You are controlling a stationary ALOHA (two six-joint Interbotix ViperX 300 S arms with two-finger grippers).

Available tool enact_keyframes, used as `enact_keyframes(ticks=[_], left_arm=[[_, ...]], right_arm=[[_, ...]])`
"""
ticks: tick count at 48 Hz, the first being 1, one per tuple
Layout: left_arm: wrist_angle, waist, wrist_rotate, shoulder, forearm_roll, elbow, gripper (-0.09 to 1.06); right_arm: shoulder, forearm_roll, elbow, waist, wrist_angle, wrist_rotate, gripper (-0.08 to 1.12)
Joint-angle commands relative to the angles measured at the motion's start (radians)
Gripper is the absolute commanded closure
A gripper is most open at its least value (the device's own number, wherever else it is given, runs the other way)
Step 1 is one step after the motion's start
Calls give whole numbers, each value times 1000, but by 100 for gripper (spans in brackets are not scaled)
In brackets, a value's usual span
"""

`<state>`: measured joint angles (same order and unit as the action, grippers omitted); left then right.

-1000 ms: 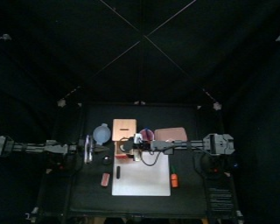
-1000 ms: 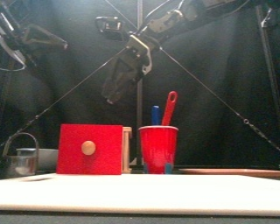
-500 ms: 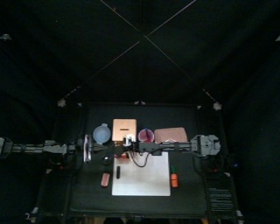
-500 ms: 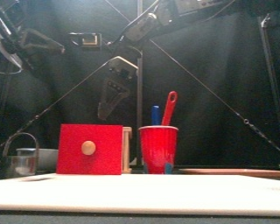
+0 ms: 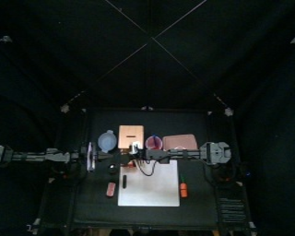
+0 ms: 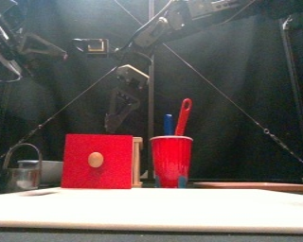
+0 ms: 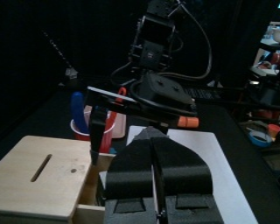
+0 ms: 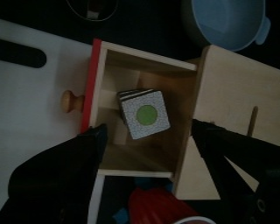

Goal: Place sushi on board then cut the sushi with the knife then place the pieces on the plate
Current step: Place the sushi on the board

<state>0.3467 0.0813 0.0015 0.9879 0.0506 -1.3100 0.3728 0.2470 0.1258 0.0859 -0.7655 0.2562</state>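
Jaws: left jaws closed, empty; right jaws wide above drawer (image 8: 149, 74); white board (image 5: 150, 184) on black table (image 5: 95, 208), curtains (image 5: 147, 46) around.

Wide open over the white cutting board (image 5: 150, 184), apart from a black object near its left edge and a small orange toy (image 5: 182, 190) at its right edge. Crowded behind: wooden box (image 5: 132, 135), red cup (image 6: 170, 159) just beside it with two utensils (image 6: 184, 115) sticking up. Inside the open drawer (image 8: 154, 74), bare floor around the sushi roll (image 8: 143, 115). Above it, right gripper (image 8: 152, 133) spread wide; left gripper (image 7: 157, 171), jaws together, close alongside.
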Motion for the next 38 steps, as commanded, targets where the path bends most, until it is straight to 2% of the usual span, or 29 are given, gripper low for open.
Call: enact_keyframes(ticks=[1,11,21,38], left_arm=[[8,8,2,2,0,9,92],[9,23,2,2,0,9,92],[9,25,0,2,0,6,92],[9,23,-3,0,0,3,92]], right_arm=[[-14,5,26,8,9,2,0],[8,-28,38,8,21,83,0],[29,-81,58,8,20,127,0],[43,-83,57,23,11,132,1]])
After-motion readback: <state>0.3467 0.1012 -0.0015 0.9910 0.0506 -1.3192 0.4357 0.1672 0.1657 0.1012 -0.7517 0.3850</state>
